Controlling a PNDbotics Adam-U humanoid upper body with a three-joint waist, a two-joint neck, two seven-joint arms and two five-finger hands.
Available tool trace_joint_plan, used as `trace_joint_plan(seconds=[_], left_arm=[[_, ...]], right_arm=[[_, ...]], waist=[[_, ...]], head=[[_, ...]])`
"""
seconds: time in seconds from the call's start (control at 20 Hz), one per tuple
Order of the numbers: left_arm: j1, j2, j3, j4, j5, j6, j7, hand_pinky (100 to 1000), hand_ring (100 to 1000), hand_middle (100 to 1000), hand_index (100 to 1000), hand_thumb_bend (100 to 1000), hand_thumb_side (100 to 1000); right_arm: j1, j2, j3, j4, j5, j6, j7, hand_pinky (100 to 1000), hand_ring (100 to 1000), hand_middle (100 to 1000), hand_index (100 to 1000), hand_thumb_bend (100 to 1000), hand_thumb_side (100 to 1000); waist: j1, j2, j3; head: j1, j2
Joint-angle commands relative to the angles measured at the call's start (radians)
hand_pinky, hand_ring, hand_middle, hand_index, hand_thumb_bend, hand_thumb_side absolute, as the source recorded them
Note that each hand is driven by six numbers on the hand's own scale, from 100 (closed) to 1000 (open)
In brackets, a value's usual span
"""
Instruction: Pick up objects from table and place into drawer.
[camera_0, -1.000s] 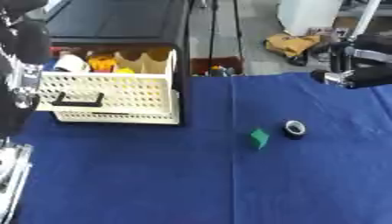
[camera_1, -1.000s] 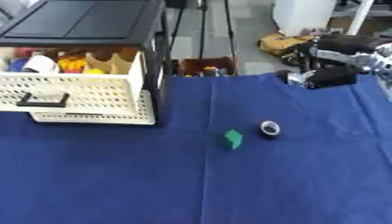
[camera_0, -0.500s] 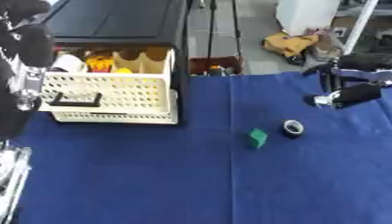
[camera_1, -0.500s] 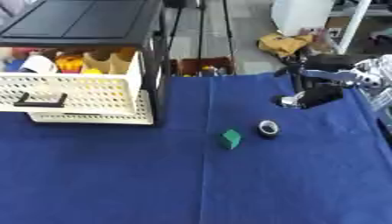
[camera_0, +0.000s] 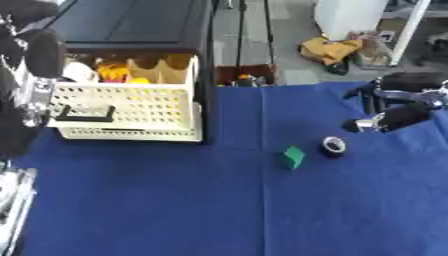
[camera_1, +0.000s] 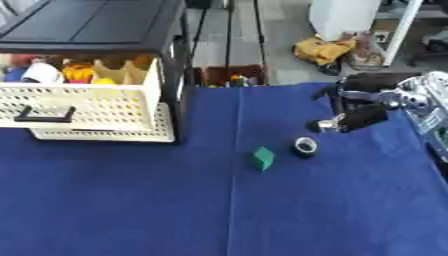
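Two small things are lying on the blue tabletop (camera_1: 131, 200): a green block (camera_1: 262, 158) and a black ring (camera_1: 304, 146). The right hand (camera_1: 357, 114) is hovering near the ring, fingers seemingly spread, holding nothing; next it needs lowering onto it, then carrying to the open drawer (camera_1: 87, 107)

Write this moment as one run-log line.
right hand: open, above black ring | green block: on cloth | drawer: open, holds items | left hand: beside drawer
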Motion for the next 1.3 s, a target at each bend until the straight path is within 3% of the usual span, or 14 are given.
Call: trace_joint_plan(seconds=[0.05,0.6,0.7,0.8,1.3], left_arm=[[-0.007,0.001,0.002,-0.013,0.0,0.007,0.0,794,836,687,880,627,839],[-0.005,-0.007,-0.002,-0.013,0.009,0.011,-0.003,792,832,701,878,591,842],[-0.006,-0.008,-0.002,-0.013,0.01,0.013,-0.005,791,832,702,870,579,840],[-0.006,-0.011,-0.003,-0.013,0.012,0.014,-0.007,784,831,701,868,574,841],[-0.003,-0.019,-0.004,-0.013,0.02,0.017,-0.009,779,828,695,864,559,841]], right_arm=[[-0.009,-0.015,0.0,-0.003,0.003,-0.01,0.009,613,622,562,1000,404,927],[0.03,-0.014,0.02,-0.061,-0.066,0.003,0.039,596,612,524,1000,385,949],[0.035,-0.013,0.022,-0.063,-0.056,0.011,0.027,588,609,526,1000,391,948],[0.041,-0.009,0.025,-0.058,-0.042,0.013,0.013,590,626,623,1000,385,948],[0.055,0.014,0.021,0.01,0.036,0.023,-0.032,583,621,589,1000,383,973]], waist=[[-0.002,-0.021,-0.002],[-0.003,-0.017,0.002],[-0.003,-0.016,0.003],[-0.002,-0.014,0.006],[0.0,-0.004,0.016]], head=[[-0.001,0.002],[0.001,0.0],[0.002,-0.003],[0.003,-0.004],[0.003,-0.016]])
